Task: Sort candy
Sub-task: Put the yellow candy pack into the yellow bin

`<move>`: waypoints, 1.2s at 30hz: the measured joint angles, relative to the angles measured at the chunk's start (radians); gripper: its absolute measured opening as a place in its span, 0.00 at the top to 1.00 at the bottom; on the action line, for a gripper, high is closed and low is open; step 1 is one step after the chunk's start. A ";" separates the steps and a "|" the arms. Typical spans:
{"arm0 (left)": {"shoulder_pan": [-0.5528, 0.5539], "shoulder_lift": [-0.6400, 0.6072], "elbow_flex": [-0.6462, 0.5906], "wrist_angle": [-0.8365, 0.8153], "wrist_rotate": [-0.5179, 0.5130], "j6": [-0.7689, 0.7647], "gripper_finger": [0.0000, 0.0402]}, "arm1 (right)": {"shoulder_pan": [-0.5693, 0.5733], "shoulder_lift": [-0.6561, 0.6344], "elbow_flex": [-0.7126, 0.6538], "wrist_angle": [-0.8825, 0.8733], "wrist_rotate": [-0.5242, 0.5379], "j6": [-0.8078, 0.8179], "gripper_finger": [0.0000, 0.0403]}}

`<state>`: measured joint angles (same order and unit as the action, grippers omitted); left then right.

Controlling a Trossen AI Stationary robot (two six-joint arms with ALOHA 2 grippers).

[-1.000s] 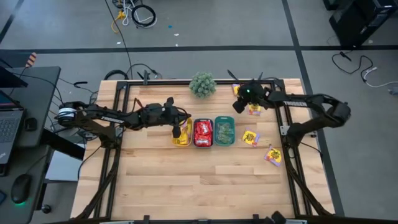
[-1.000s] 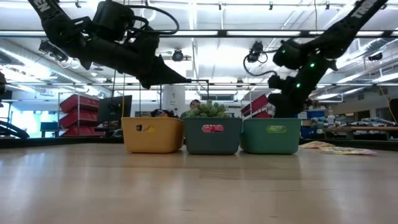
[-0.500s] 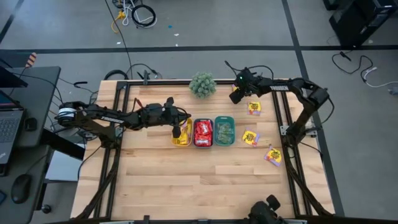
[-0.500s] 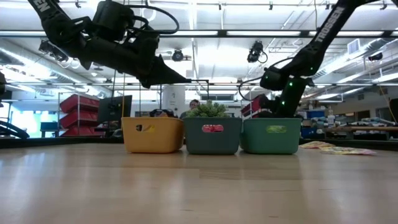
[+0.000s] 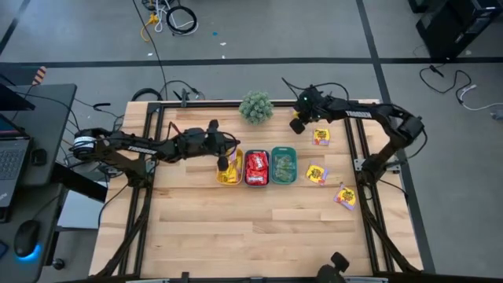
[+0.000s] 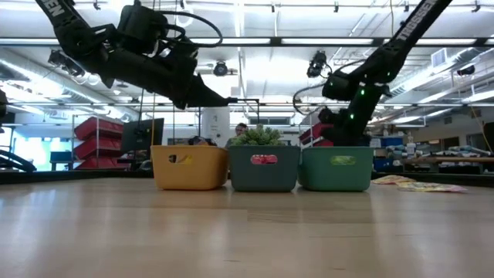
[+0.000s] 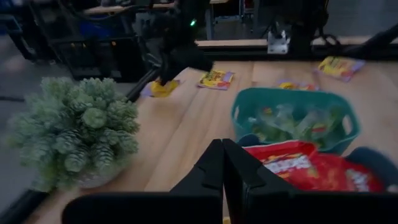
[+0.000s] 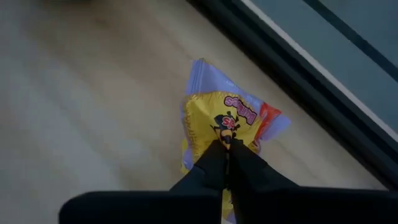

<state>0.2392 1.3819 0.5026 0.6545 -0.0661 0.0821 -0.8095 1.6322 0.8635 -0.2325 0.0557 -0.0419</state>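
Observation:
The candy in play is a yellow packet with dark print (image 8: 227,118), lying by the table's far edge rail. My right gripper (image 8: 226,163) is shut on it; it also shows in the high view (image 5: 297,123) and far off in the left wrist view (image 7: 168,70). My left gripper (image 5: 223,164) hangs shut with nothing between its fingers above the yellow tray (image 5: 230,171). Beside that tray stand a dark teal tray (image 5: 256,167) with red candy and a green tray (image 5: 284,166) with pale green candy. My right gripper pinches the yellow packet around its middle between its two fingertips. The fingers come slanting down from above. The wrapper is crumpled at the fingertips, and its far part lies spread on the table beside the rail.
Three more yellow packets lie on the table's right part (image 5: 321,137) (image 5: 317,174) (image 5: 345,196). A spiky green plant ball (image 5: 256,106) stands at the far edge, left of my right gripper. The black frame rail (image 8: 323,99) runs just beyond the held packet.
My right gripper has swung toward the table's far edge and a little left, sinking slightly onto the yellow packet by the rail. In the low view it has dropped behind the green tray. My left arm has kept still.

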 joint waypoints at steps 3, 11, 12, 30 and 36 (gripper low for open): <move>0.001 0.000 0.000 0.000 -0.015 0.136 0.98 | 0.049 -0.060 0.000 -0.032 -0.049 -0.012 0.98; -0.047 0.000 0.086 -0.140 -0.016 0.414 0.82 | 0.269 -0.218 0.000 -0.061 -0.133 0.030 1.00; -0.056 0.000 0.101 -0.162 -0.016 0.435 0.80 | 0.301 -0.229 0.000 -0.059 -0.135 0.042 1.00; -0.206 0.108 0.246 -0.201 -0.221 0.776 0.65 | 0.593 -0.244 0.035 0.049 -0.147 0.211 1.00; -0.219 0.135 0.289 -0.204 -0.277 0.778 0.65 | 0.633 -0.244 0.053 0.046 -0.158 0.216 1.00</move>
<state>0.0202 1.5172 0.7918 0.4502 -0.3430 0.8604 -0.1765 1.3878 0.9161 -0.1866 -0.1027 0.1743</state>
